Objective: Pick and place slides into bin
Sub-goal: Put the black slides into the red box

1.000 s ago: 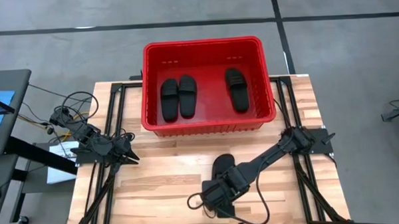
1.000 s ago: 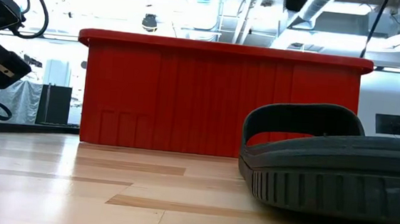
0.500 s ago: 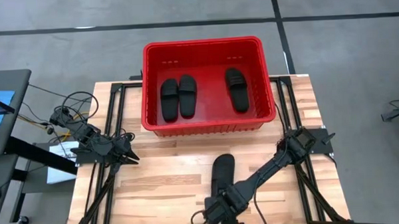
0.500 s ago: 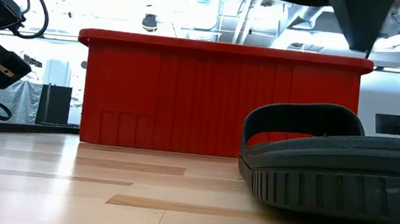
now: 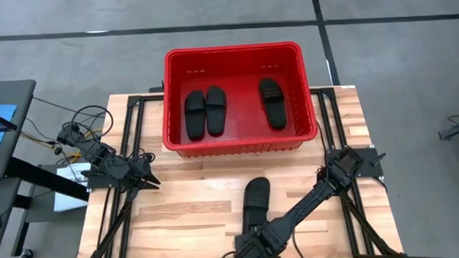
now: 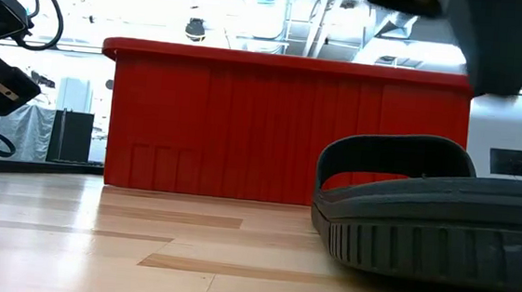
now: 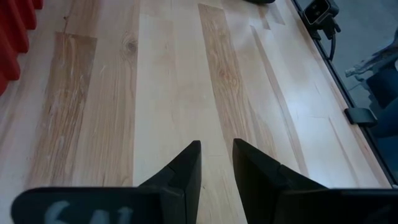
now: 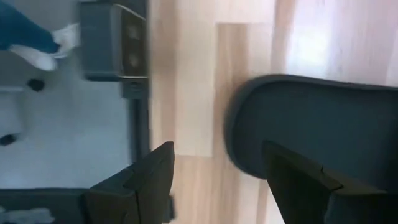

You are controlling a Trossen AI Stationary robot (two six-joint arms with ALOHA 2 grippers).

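Three slides lie in the bin; your right pincer, fingers apart, has drawn back off the desk's fourth slide. Left pincer unchanged, slightly parted.

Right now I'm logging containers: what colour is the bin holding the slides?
Red. The bin shows best in the high view, with three black slides inside.

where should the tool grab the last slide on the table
Best bet is the heel end of the slide, which lies flat and sole-down on the table with its strap end toward the bin. The right tool, open, sits just off that heel, so coming in low from the near table edge and pinching the sole through its thickness looks simplest. The strap is the alternative.
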